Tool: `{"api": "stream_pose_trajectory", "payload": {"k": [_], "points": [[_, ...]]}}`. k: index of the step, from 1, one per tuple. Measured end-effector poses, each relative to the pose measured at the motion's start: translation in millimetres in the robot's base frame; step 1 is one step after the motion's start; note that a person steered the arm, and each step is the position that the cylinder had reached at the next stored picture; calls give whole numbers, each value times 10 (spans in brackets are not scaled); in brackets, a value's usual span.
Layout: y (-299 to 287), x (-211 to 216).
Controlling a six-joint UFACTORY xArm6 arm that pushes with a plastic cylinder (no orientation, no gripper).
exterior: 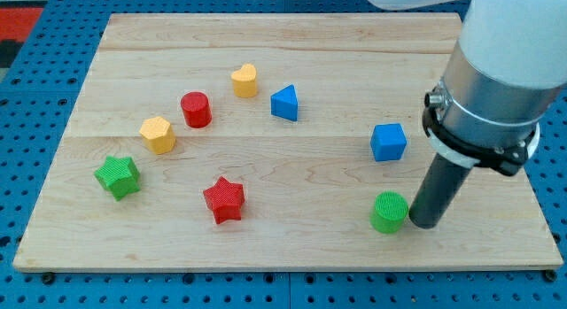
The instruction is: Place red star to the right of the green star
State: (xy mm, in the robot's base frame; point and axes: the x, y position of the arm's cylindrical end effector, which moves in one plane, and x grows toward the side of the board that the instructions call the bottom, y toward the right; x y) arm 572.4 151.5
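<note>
My tip (423,224) rests on the desk (301,247) at the view's lower right, touching the green cylinder (389,212). It is a bare rod; no fingers exist to open or close. Red star (224,199) lies well apart to its left, right of the green star (118,176).

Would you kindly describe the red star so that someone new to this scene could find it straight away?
Start at the wooden board and look along its bottom edge, left of centre. There, to the right of the green star and below the red cylinder, lies the red star, far left of my tip. It is the only red block with points; the other red one is round.
</note>
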Motion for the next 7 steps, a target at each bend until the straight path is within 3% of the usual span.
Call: {"api": "stream_pose_trajectory", "payload": {"k": [4, 6, 7], "points": [[-556, -107], [-770, 394], [-1475, 405]]}}
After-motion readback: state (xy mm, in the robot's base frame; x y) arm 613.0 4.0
